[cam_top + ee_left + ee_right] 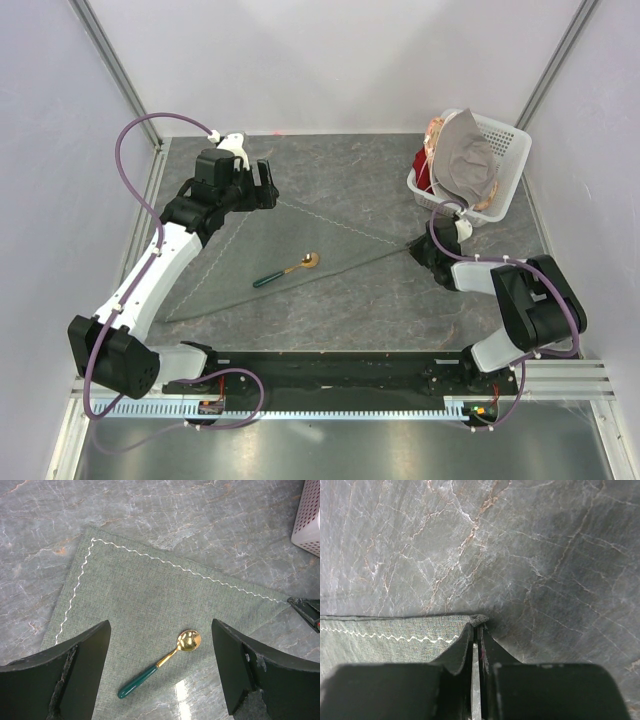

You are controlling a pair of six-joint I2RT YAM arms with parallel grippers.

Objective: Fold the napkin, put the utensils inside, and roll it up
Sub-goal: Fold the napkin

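Already folded: napkin, a triangle.
Spoon: lay on napkin.
Right gripper: pinched napkin's right corner.
Left gripper: hung unclenched over napkin.
Next: likely rolling around spoon.

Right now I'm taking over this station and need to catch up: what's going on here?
The right gripper has its jaws shut on the right corner of the napkin, which lies flat on the table and looks folded into a triangle. The spoon rests on the cloth, untouched. The left gripper hovers above the napkin's far corner with its jaws open, holding nothing. No rolling has begun.
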